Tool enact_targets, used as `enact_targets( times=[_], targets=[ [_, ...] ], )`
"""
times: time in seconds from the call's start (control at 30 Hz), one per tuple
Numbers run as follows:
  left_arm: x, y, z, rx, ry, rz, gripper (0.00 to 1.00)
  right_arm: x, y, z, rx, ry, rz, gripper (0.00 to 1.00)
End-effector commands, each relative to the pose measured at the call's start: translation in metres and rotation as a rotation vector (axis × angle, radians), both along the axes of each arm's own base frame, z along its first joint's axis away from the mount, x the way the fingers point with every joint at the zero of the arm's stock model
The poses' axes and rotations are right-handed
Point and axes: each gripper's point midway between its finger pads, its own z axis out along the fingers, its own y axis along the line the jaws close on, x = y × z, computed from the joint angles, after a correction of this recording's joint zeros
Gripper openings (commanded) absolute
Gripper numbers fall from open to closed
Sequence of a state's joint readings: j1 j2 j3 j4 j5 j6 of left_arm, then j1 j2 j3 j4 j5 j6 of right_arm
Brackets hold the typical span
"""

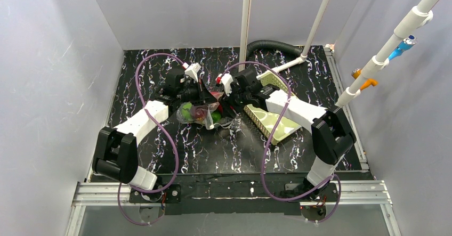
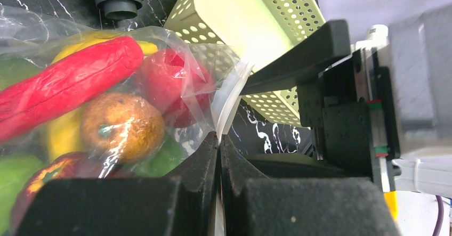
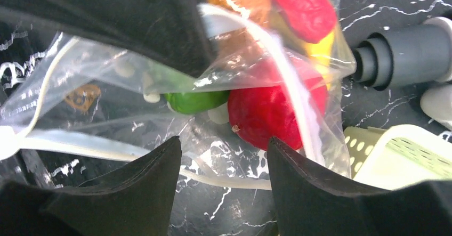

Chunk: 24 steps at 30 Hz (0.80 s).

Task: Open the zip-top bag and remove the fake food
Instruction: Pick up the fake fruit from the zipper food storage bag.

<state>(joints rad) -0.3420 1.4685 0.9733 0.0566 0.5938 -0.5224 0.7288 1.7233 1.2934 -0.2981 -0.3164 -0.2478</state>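
Observation:
The clear zip-top bag (image 1: 193,116) lies mid-table between both grippers, holding the fake food. In the left wrist view I see the bag (image 2: 198,73) with a red chili (image 2: 69,81), a yellow banana (image 2: 61,135), an orange fruit (image 2: 122,124), a dark red round fruit (image 2: 170,81) and green pieces (image 2: 160,161). My left gripper (image 2: 219,139) is shut on the bag's white zip edge (image 2: 230,100). My right gripper (image 3: 224,145) is open, its jaws either side of the other zip strip (image 3: 234,181), close to the red fruit (image 3: 272,113) and a green piece (image 3: 194,102).
A pale green slotted basket (image 1: 272,121) lies just right of the bag, under the right arm; it also shows in the left wrist view (image 2: 250,23). A grey corrugated hose (image 1: 272,46) and white pipes stand at the back. Grey walls enclose the black marbled table (image 1: 213,151).

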Motion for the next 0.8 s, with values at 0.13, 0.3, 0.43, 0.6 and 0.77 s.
enact_targets(
  times=[0.13, 0.3, 0.43, 0.6, 0.77],
  targets=[
    [0.004, 0.002, 0.004, -0.021, -0.009, -0.002, 0.00, 0.030, 0.016, 0.016, 0.096, 0.004, -0.287, 0.73],
    [0.004, 0.002, 0.006, -0.030, -0.019, -0.010, 0.00, 0.045, 0.018, 0.004, 0.041, -0.017, -0.406, 0.76],
    [0.004, 0.001, 0.007, -0.051, -0.013, -0.023, 0.00, 0.060, 0.013, 0.004, 0.005, -0.093, -0.495, 0.80],
    [0.002, 0.000, 0.008, -0.054, -0.016, -0.036, 0.00, 0.067, 0.015, 0.006, 0.012, -0.102, -0.521, 0.81],
    [0.001, -0.004, 0.005, -0.073, 0.008, -0.060, 0.00, 0.069, 0.027, 0.012, 0.030, -0.078, -0.491, 0.83]
  ],
)
